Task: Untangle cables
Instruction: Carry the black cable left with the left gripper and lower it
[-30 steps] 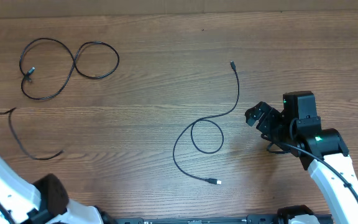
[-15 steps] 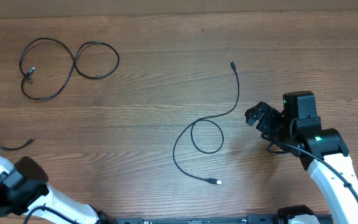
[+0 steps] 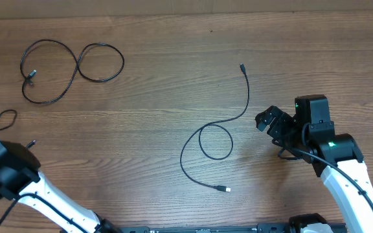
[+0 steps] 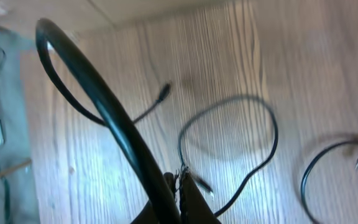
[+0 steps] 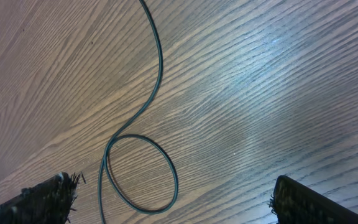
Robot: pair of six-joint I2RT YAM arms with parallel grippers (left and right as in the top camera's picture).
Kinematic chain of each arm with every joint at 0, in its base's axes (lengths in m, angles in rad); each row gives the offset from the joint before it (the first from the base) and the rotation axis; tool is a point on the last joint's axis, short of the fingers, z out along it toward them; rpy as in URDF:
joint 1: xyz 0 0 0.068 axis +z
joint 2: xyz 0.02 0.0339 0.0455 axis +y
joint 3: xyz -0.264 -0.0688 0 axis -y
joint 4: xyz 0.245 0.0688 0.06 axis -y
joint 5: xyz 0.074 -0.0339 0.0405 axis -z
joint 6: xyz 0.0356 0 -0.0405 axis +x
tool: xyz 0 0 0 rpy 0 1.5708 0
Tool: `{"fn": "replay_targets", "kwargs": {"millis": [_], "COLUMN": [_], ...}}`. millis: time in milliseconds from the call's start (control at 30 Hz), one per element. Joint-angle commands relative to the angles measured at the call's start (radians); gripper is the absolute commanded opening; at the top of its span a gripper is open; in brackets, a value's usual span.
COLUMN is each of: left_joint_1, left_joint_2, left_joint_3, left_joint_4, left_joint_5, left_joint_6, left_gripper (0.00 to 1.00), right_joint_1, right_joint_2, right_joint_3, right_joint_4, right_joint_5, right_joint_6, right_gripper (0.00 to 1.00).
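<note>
hidden: from overhead the left gripper's fingers are out of frame past the left edge; they show only in the wrist view, cut off at the bottom edge
left gripper: fingers pressed together, pinching the thin black held cable (image 4: 98, 102)
held cable: sweeps up and leftward from the fingers, looking thick and blurred this close to the lens; overhead, only a small loop just beyond the wrist and a free tip beside it show
unclear: more black loops lie on the wood behind the held cable, and I cannot tell whose they are
right gripper (image 5: 176, 198): fingers spread wide, holding nothing, only two dark tips visible at the lower corners
single-loop cable (image 5: 160, 59): thin, black, flat on the brown wood-grain table (image 5: 278, 74) just ahead of the spread fingers; one round loop, then a long curving tail
figure-eight cable (image 3: 78, 65): thin, black, two flat loops crossing once, far beyond the left gripper, close to the held cable's loop
</note>
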Motion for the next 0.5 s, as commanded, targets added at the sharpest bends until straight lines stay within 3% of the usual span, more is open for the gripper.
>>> {"fn": "replay_targets", "kwargs": {"millis": [0, 67, 100, 200, 267, 467], "left_joint_1": [0.002, 0.002, 0.002, 0.002, 0.002, 0.001], "left_joint_2": [0.074, 0.100, 0.109, 0.123, 0.123, 0.123], "left_joint_3": [0.005, 0.005, 0.005, -0.001, -0.001, -0.001], "left_joint_4": [-0.027, -0.043, -0.053, -0.063, -0.063, -0.063], "left_joint_5": [0.079, 0.078, 0.079, 0.102, 0.148, 0.339], "left_joint_6": [-0.014, -0.014, -0.014, -0.001, 0.002, 0.024], "left_gripper": [0.04, 0.08, 0.17, 0.90, 1.00, 1.00], "right_joint_1": [0.003, 0.003, 0.003, 0.003, 0.003, 0.003], "right_joint_2": [-0.003, -0.003, -0.003, -0.003, -0.003, -0.003], "right_joint_3": [0.020, 0.020, 0.020, 0.020, 0.020, 0.020], "right_joint_4": [0.004, 0.004, 0.004, 0.004, 0.004, 0.004], "right_joint_5": [-0.006, -0.006, -0.006, -0.006, -0.006, -0.006], "right_joint_6": [-0.005, -0.005, -0.005, -0.005, -0.005, -0.005], "right_gripper": [1.00, 1.00, 1.00, 1.00, 1.00, 1.00]}}
